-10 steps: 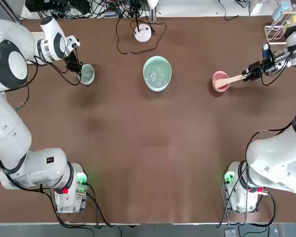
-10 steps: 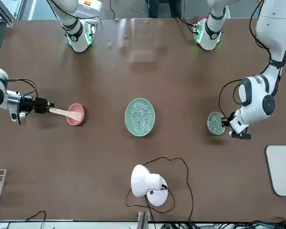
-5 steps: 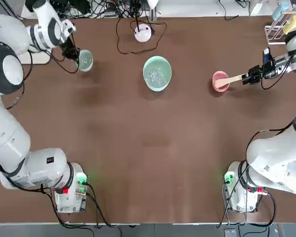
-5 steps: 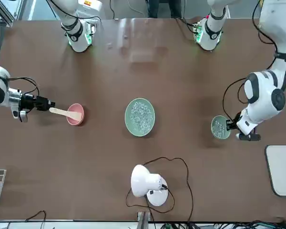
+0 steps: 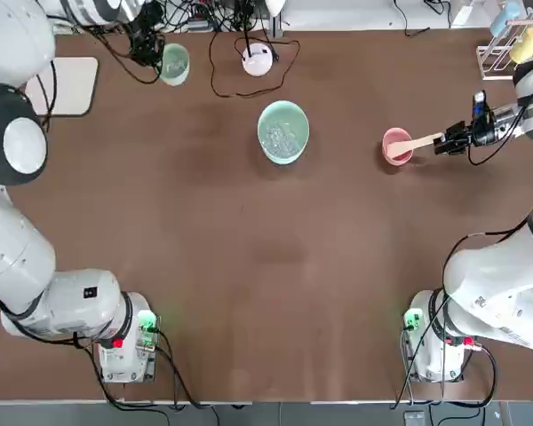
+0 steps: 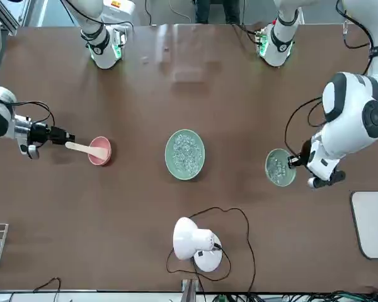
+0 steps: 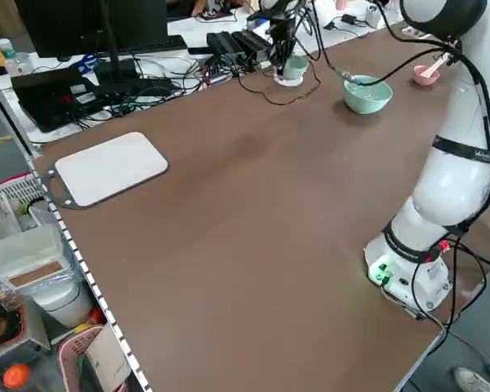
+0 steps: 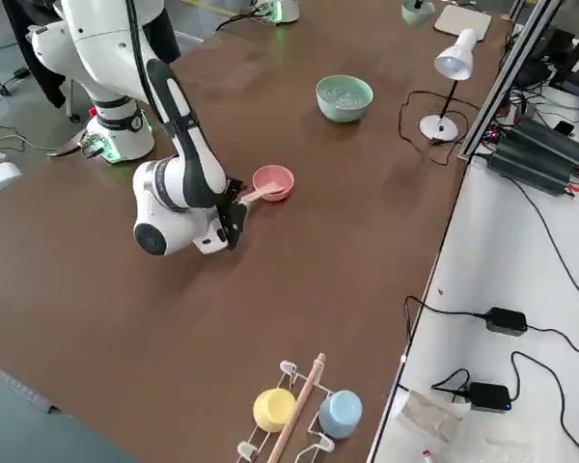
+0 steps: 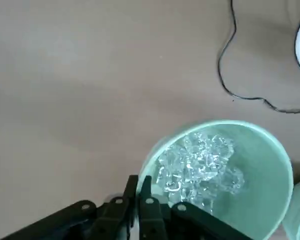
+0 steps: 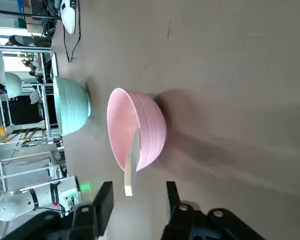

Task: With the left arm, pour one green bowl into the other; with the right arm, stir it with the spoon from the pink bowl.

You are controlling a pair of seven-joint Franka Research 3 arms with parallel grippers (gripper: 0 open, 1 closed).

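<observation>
My left gripper [image 5: 151,46] is shut on the rim of the small sage-green bowl [image 5: 174,64], held high over the table's far left. It stays upright, and clear bits [image 9: 200,162] glint inside it. The large mint-green bowl [image 5: 282,131] stands mid-table, to the held bowl's right. Over on the right sits the pink bowl [image 5: 395,147], and the wooden spoon [image 5: 417,142] leans out of it. My right gripper [image 10: 137,197] is open, and the end of the spoon handle [image 10: 128,189] lies between its fingers with a gap on each side.
A white desk lamp [image 5: 258,58] with its looping cable stands just beyond the large bowl. A white pad [image 5: 71,84] lies at the far left edge. A rack with a yellow and a blue cup [image 8: 299,410] stands past the right gripper.
The left gripper has lifted the small green bowl well above the table and brought it a little toward the large bowl. The right gripper's fingers have narrowed around the spoon handle.
</observation>
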